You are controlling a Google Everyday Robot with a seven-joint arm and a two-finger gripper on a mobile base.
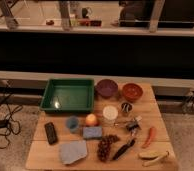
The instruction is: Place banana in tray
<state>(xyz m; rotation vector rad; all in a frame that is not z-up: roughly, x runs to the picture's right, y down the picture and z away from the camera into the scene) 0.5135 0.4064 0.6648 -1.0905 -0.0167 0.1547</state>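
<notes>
camera view: single view, looking down on a wooden table [155, 107]
end effector: out of frame, can't tell its state
banana [153, 157]: lying flat at the table's near right corner, touched by nothing
tray [49, 94]: dark green, far left on the table, well apart from the banana
red pepper [149, 136]: just beyond the banana
purple bowl [106, 88], orange bowl [132, 91]: far edge, right of the tray
grapes [105, 147], blue sponge [92, 132]: mid-table, between tray and banana
</notes>
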